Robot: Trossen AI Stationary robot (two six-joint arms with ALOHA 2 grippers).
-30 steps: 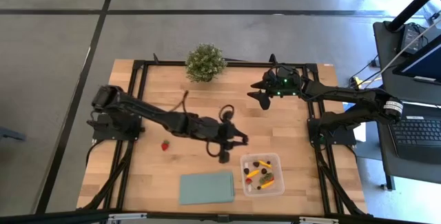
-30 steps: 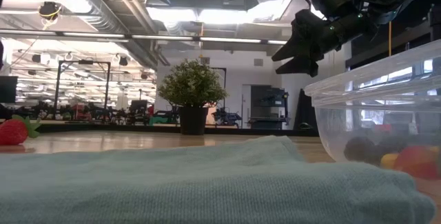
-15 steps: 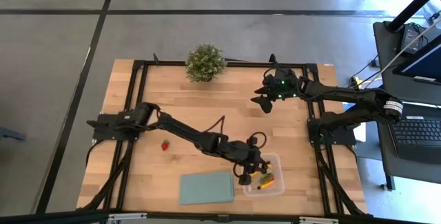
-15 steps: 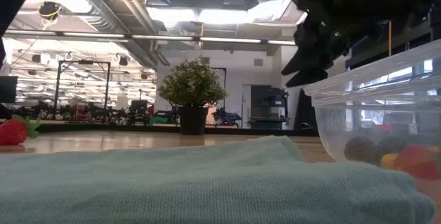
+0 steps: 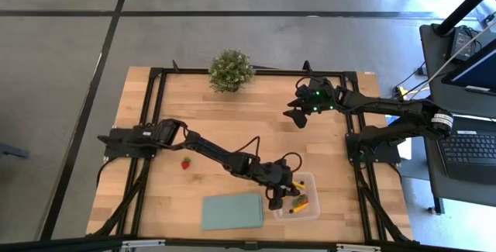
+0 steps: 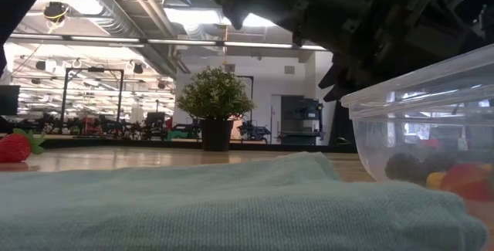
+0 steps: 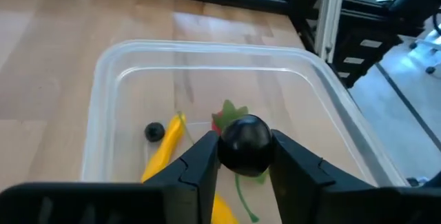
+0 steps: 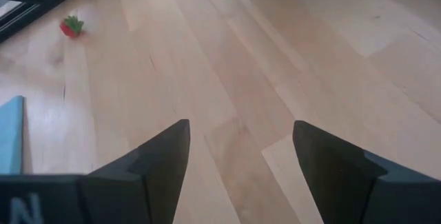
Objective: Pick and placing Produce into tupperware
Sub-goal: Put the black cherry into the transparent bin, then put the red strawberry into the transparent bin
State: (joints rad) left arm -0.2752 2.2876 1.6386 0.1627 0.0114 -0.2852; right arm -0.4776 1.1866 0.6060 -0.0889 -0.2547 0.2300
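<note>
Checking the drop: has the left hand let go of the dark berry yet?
No, the left hand is shut on the dark berry above the tupperware.

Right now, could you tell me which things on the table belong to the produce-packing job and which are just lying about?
Job:
- dark berry, gripped in the left hand
- clear tupperware, with yellow piece inside
- strawberry out on the table

Lying about:
- potted plant
- pale-green cloth
- right hand, open, waiting

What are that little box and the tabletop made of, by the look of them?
The box looks like clear, glossy plastic: the table grain and the produce inside show through its walls. The tabletop looks like pale wood with a smooth matte finish, with visible grain lines and plank seams. It could be solid or veneer; I cannot tell which.
</note>
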